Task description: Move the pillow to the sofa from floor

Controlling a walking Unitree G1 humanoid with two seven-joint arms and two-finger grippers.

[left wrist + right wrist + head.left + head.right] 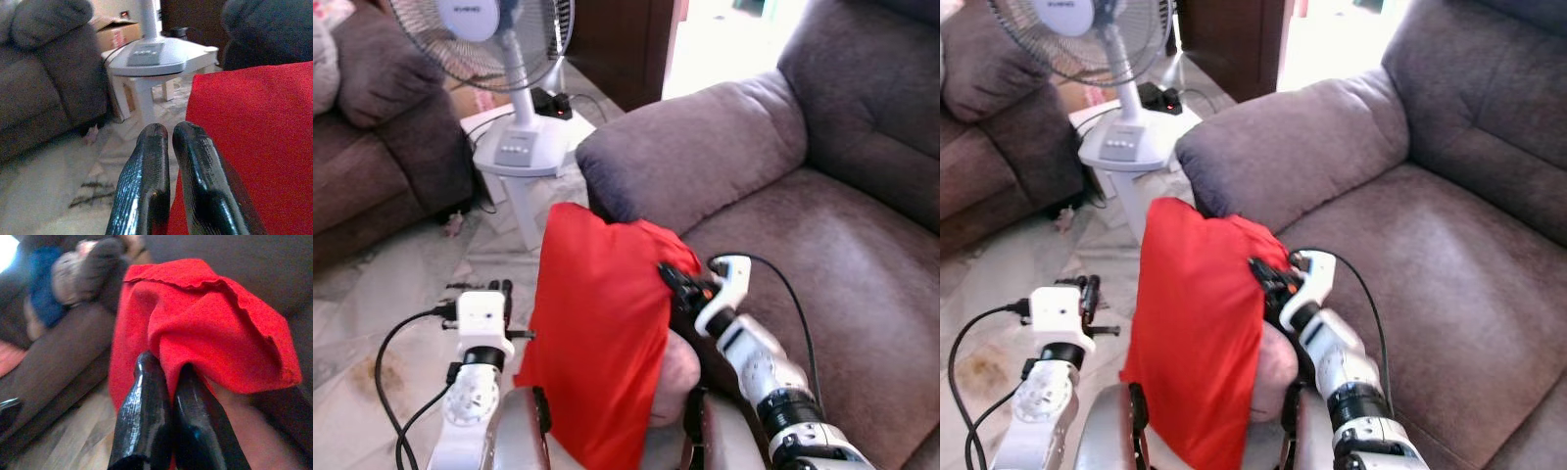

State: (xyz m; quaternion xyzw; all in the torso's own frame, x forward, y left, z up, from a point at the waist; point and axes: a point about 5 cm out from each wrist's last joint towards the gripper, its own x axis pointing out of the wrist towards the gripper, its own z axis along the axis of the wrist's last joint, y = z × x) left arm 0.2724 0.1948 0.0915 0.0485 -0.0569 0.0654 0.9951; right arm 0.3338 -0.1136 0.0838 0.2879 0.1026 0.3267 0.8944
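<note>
I am seeing the pillow (597, 343) hanging up off the floor (382, 294), right in front of me. It is red, and a pink part is peeking out at its lower corner. The right gripper (674, 281) is pinching the red cloth at the pillow's top edge, and its two fingers (146, 416) are squeezing together on a fold of it. The rest of the pillow is drooping down below that gripper, between my two arms.

The left gripper (499, 291) is sitting just beside the pillow, on the side away from the right gripper. Its fingers (146, 181) are pressing close together with nothing between them, and the red cloth is lying right next to one finger. I cannot tell if they are touching it.

The sofa (842, 255) is sitting past the right gripper. Its fat arm is rising just beyond the pillow's top, and its wide seat is stretching out to the gripper's far side. The pillow is not lying on the seat yet.

A fan (499, 59) is standing beyond the left gripper on a small white table (524, 162), with a black cord trailing by it. A second sofa (372, 147) is sitting farther out on that same side.
</note>
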